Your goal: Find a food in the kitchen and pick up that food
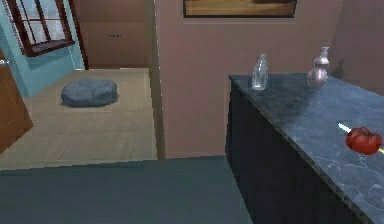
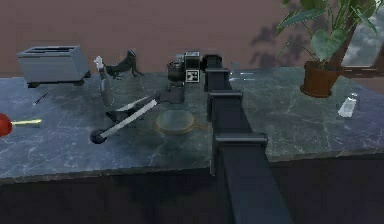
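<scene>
At the right edge of the forward view, a red round food [image 1: 363, 140] lies on the dark stone counter [image 1: 300, 120], well apart from a clear bottle [image 1: 260, 72] and a pink vase [image 1: 319, 68] at the far end. In the arm side view the food sits at the left edge. The arm [image 2: 238, 150] extends over the counter, with the gripper [image 2: 176, 84] at upper centre, and a round dish [image 2: 177, 122] to the left of the arm. Whether the gripper holds anything cannot be told.

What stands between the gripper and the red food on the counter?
A long pale utensil lies on the counter between the gripper and the red food, with a thin yellow stick right beside the food. Lifted above them, the gripper would likely pass clear.
</scene>
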Tool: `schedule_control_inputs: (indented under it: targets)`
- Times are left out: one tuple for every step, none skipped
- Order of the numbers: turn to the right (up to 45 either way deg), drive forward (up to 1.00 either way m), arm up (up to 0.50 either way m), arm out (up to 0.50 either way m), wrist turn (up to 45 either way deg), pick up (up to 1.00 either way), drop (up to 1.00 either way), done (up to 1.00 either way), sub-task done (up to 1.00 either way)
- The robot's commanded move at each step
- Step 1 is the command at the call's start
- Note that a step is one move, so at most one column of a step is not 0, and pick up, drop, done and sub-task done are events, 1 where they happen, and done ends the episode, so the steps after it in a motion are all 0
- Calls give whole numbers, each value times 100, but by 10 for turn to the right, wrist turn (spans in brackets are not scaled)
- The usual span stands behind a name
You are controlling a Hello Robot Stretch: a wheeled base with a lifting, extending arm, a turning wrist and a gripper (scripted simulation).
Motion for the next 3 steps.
schedule_control_inputs:
  targets:
    - [0, 0, 0, 0, 450, 0, 0, 0, 0]
    - [0, 0, 0, 0, 330, 0, 0, 0, 0]
    - [0, 0, -16, 0, 0, 0, 0, 0, 0]
